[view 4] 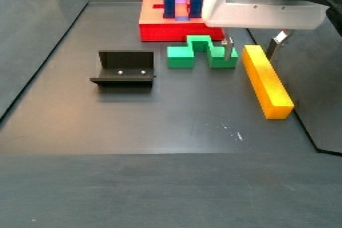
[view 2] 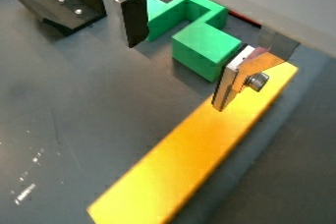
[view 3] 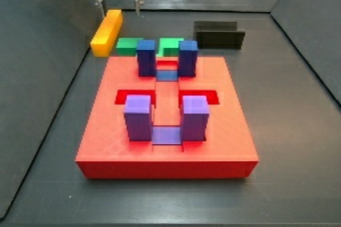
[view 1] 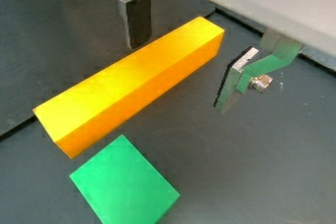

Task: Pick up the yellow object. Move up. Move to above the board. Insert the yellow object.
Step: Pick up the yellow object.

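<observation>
The yellow object point(view 1: 132, 85) is a long orange-yellow bar lying flat on the dark tray floor by the side wall; it also shows in a wrist view point(view 2: 197, 159) and in both side views point(view 3: 107, 30) point(view 4: 265, 80). My gripper point(view 1: 184, 51) is open and empty, hovering over the bar's middle, fingers apart on either side and not touching it. The gripper also shows in a wrist view point(view 2: 182, 51) and in both side views point(view 3: 119, 10) point(view 4: 254, 44). The red board point(view 3: 107, 131) with purple and dark blue posts lies apart from the bar; it also shows in a side view point(view 4: 155, 17).
Green blocks point(view 2: 197, 41) point(view 4: 201, 50) lie between the bar and the board. The dark fixture point(view 4: 124, 69) point(view 2: 66, 7) point(view 3: 220, 35) stands on the floor. Tray walls run beside the bar.
</observation>
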Tool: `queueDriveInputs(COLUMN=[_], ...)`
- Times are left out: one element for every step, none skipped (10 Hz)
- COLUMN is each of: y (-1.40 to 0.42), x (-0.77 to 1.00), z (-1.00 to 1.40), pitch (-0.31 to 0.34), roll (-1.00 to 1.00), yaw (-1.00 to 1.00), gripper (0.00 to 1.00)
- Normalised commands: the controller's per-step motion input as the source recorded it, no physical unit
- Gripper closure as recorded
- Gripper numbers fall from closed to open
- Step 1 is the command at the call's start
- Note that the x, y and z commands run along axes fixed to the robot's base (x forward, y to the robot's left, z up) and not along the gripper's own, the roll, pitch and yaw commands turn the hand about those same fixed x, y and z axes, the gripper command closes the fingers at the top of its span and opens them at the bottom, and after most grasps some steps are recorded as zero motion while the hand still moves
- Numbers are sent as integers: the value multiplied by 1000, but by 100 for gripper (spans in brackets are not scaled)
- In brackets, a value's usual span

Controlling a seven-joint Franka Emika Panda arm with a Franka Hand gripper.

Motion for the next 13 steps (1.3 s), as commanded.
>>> queueDriveInputs(y=[0, 0, 0, 0, 0, 20, 57, 46, 100, 120, 80, 111, 86], x=[0, 0, -194, -251, -223, -180, -140, -3, 0, 0, 0, 0, -34], z=[-60, -134, -189, -151, -103, -60, -40, -69, -143, -149, -149, -177, -209], pitch=[-10, -7, 0, 0, 0, 0, 0, 0, 0, 0, 0, 0, 0], roll=[0, 0, 0, 0, 0, 0, 9, 29, 33, 46, 57, 76, 76], yaw=[0, 0, -26, -49, -46, -23, 0, 0, 0, 0, 0, 0, 0], gripper=[0, 0, 0, 0, 0, 0, 0, 0, 0, 0, 0, 0, 0])
